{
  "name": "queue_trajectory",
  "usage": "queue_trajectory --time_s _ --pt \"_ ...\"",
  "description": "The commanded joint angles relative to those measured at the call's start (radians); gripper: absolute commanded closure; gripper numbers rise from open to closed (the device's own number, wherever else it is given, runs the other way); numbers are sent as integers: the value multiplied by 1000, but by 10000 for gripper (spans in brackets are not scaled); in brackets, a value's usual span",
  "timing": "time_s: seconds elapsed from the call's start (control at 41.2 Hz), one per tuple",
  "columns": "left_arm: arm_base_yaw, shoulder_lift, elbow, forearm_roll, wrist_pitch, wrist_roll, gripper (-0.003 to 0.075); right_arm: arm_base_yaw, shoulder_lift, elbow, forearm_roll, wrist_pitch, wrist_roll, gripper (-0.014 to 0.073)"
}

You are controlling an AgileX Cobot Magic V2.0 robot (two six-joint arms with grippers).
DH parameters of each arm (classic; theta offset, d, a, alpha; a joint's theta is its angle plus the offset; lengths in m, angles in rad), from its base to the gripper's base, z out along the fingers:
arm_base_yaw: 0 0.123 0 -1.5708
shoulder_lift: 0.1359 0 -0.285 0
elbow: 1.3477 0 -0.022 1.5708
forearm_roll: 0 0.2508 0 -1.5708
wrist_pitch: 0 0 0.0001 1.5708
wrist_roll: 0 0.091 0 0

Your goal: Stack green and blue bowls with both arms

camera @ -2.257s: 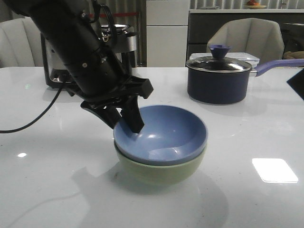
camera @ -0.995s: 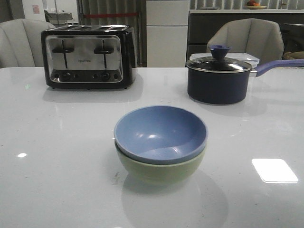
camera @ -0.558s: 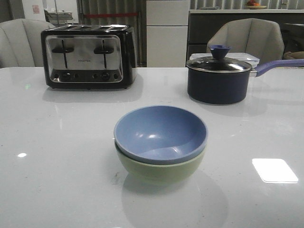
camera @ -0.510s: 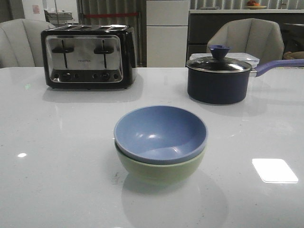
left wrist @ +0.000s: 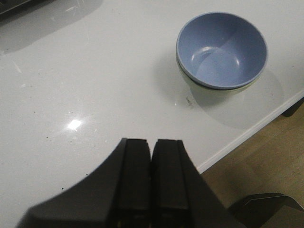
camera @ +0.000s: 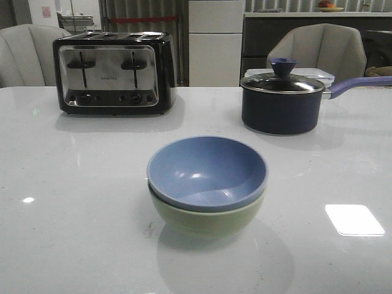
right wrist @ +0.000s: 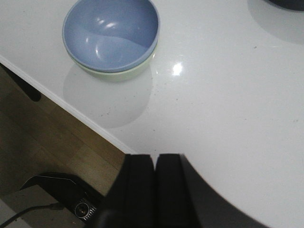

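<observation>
The muted blue bowl (camera: 207, 170) sits nested inside the pale green bowl (camera: 208, 222) near the front middle of the white table. The stack also shows in the left wrist view, blue bowl (left wrist: 221, 49) over green bowl (left wrist: 190, 81), and in the right wrist view, blue bowl (right wrist: 110, 34) over green bowl (right wrist: 118, 74). My left gripper (left wrist: 152, 142) is shut and empty, held high over the table's front edge, well clear of the bowls. My right gripper (right wrist: 155, 157) is shut and empty, also high above the front edge. Neither arm shows in the front view.
A black and steel toaster (camera: 113, 72) stands at the back left. A dark navy lidded pot (camera: 282, 103) with a purple handle stands at the back right. The table's front edge (left wrist: 247, 134) borders wooden floor (right wrist: 57, 137). Chairs stand behind the table.
2.3 s ago the left arm's gripper was at the blue bowl's rim; it has since withdrawn out of the front view. The stacked bowls have not moved.
</observation>
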Motion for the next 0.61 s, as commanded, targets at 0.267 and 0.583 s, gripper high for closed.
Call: queue_trajectory --time_s 0.267,0.583 --pt "213 -210 132 68 -285 0 623 -5 2 -24 3 -55 -1 537" --pt "498 -637 534 14 -564 -6 623 -5 2 -24 3 -55 -1 537"
